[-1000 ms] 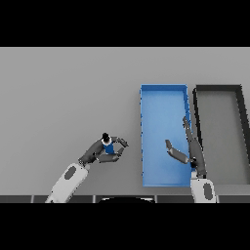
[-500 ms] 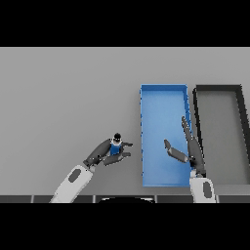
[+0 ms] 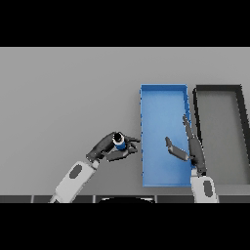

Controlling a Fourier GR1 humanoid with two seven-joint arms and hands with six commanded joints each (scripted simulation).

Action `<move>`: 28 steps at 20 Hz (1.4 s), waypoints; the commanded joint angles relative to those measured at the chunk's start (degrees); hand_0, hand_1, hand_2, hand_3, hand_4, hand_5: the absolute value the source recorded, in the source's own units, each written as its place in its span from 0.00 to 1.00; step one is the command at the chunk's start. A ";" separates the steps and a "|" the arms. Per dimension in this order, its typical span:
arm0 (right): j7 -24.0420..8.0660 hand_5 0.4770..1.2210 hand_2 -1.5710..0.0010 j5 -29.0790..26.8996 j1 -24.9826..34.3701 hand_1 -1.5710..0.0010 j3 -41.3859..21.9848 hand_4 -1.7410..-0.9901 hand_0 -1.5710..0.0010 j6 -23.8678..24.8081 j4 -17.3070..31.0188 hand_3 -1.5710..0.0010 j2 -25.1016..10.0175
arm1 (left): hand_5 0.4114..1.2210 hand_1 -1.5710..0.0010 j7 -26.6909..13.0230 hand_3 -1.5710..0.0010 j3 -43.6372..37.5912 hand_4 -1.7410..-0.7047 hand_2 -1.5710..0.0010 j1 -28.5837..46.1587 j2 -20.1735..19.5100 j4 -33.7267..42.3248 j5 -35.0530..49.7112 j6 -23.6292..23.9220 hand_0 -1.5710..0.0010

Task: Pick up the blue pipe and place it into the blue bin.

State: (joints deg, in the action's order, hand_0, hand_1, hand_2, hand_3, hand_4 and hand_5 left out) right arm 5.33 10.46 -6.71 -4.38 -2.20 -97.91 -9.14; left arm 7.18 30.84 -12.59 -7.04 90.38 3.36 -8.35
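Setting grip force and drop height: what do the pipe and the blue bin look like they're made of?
The pipe, held in the left hand, looks like smooth blue plastic with a dark end, though it shows too small to be sure. The blue bin looks like rigid matte plastic: one flat colour, thin straight walls, no shine.

White-grey arms, dark hands and fingers

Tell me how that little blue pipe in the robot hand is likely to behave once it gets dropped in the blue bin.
The blue pipe, held in the left robot hand, looks short, rigid and probably light. Being round, it may roll on the blue bin's flat floor, though the walls should stop it.
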 commanded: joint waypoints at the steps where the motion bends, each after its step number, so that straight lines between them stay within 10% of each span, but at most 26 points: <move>1: 0.03 0.22 1.00 0.27 0.00 1.00 -0.39 0.76 1.00 0.31 0.01 1.00 0.64 | 1.00 0.01 -0.67 0.01 0.32 0.27 0.01 -0.36 0.22 0.95 0.03 -0.53 0.01; 6: 1.52 0.22 1.00 1.45 -2.35 1.00 -0.73 0.79 1.00 1.45 -1.58 1.00 0.98 | 1.00 0.00 -3.20 0.00 0.39 0.26 0.00 0.52 0.74 2.72 -1.09 -1.32 0.00; 13: 2.93 0.22 1.00 12.95 -21.67 1.00 -6.11 0.74 1.00 14.96 -12.46 1.00 11.65 | 1.00 0.00 -3.74 0.00 -1.00 0.26 0.00 -0.11 1.78 1.83 -2.20 -2.74 0.00; 17: 6.71 0.20 0.94 1.13 -22.82 0.99 -7.56 0.72 1.00 5.92 -19.17 1.00 10.37 | 1.00 0.00 -3.58 0.00 -1.44 0.26 0.00 0.26 2.53 1.41 -2.74 -3.74 0.00; 28: -23.71 0.11 0.96 -7.06 0.57 1.00 -13.24 0.60 1.00 -10.53 -26.02 1.00 1.09 | 1.00 0.00 -5.60 0.00 -2.09 0.26 0.00 0.21 4.31 1.85 -5.35 -5.18 0.00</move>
State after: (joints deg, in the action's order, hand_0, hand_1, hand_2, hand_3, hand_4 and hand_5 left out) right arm -18.35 3.40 -6.13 -17.62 -12.75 -123.25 -8.02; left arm 1.43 28.76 -12.41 -2.73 92.18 -2.05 -13.61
